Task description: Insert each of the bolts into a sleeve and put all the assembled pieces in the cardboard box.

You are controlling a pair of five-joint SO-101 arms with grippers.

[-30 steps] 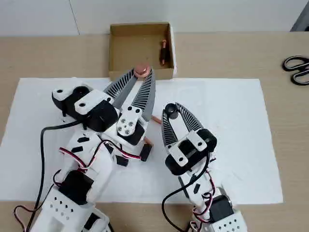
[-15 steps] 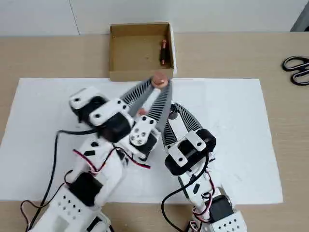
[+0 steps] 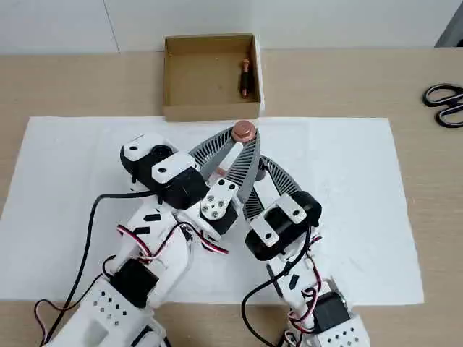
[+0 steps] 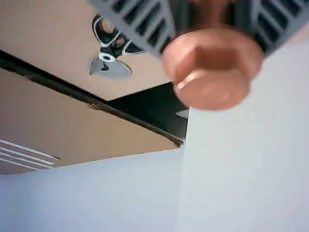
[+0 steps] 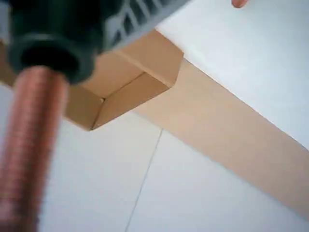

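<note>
High view: L jaws clamped under head of copper bolt [image 3: 244, 132], over white sheet [image 3: 347, 188] near cardboard box [image 3: 202, 112]; R jaws pinch black sleeve [image 5: 46, 46]; bolt judged light, stiff, slick, so grip shank, not threads.

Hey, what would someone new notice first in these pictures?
Centre stage, the left gripper pinches a copper bolt just short of the cardboard box. A copper-and-black piece lies along the box's right wall. Black scissors sit at the far right edge of the table.
</note>
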